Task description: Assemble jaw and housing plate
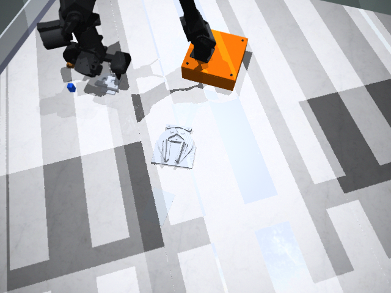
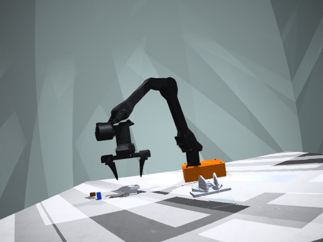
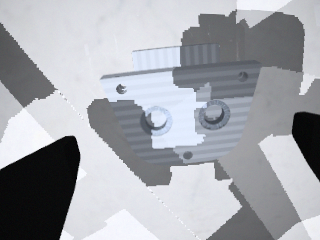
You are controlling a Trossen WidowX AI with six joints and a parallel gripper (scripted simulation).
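The grey housing plate (image 1: pixel 110 84) (image 2: pixel 131 189) (image 3: pixel 220 142) lies on the table, with two round holes and three small ones showing in the wrist view. A raised block stands along its far edge there. My gripper (image 2: pixel 128 177) (image 3: pixel 188 135) is open and empty above the plate, one finger to each side. The light grey base (image 1: pixel 156 158) (image 2: pixel 195 193) lies separately nearer the arm's foot. Two jaws, one (image 1: pixel 165 151) (image 2: pixel 202 184) and the other (image 1: pixel 180 152) (image 2: pixel 215 180), stand up side by side on it. Their pins and tooth contact are too small to tell.
A blue block (image 1: pixel 71 87) (image 2: pixel 98 195) and a small orange-brown block (image 1: pixel 69 65) (image 2: pixel 92 194) lie beside the plate. The arm's orange mount (image 1: pixel 231 60) (image 2: pixel 208 172) stands behind the base. A pale see-through patch (image 1: pixel 163 201) (image 2: pixel 221 200) lies in front of the base.
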